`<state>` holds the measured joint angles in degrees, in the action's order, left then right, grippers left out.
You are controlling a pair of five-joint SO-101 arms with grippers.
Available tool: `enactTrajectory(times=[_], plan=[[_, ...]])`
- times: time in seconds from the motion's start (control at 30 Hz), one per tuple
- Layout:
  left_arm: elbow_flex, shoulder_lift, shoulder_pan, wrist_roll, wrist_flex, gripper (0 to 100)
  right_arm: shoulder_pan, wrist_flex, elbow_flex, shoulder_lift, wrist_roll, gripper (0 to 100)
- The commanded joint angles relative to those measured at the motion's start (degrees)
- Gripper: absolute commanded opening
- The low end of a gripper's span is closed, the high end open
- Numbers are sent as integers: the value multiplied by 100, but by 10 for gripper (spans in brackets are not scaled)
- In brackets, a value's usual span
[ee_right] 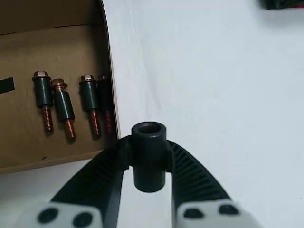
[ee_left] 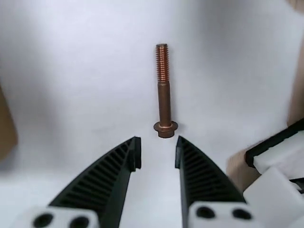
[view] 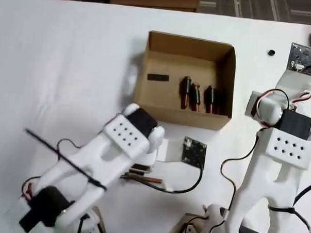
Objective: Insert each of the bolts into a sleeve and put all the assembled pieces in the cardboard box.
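Observation:
A bare copper bolt (ee_left: 164, 90) lies flat on the white table, its head toward my left gripper (ee_left: 157, 153). That gripper is open, with the fingertips just short of the bolt's head. From above, the same bolt (view: 148, 179) pokes out beside the left arm (view: 112, 151). My right gripper (ee_right: 148, 148) is shut on a black sleeve (ee_right: 148, 164), held upright above the table next to the cardboard box (ee_right: 23, 137). Several bolts in sleeves (ee_right: 61, 107) lie side by side in the box (view: 181, 115), near its right wall.
A black label (view: 157, 77) lies on the box floor. The right arm (view: 283, 148) stands to the right of the box. Cables loop over the table between the arms (view: 193, 186). A small black object (view: 271, 52) sits at the far right.

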<state>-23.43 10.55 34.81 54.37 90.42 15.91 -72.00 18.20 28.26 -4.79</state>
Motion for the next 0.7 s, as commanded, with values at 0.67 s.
enactTrajectory(times=[0.67], plan=[[-1525,-35,-79,220,-1626,146,-4,857,510,242,-62,20]])
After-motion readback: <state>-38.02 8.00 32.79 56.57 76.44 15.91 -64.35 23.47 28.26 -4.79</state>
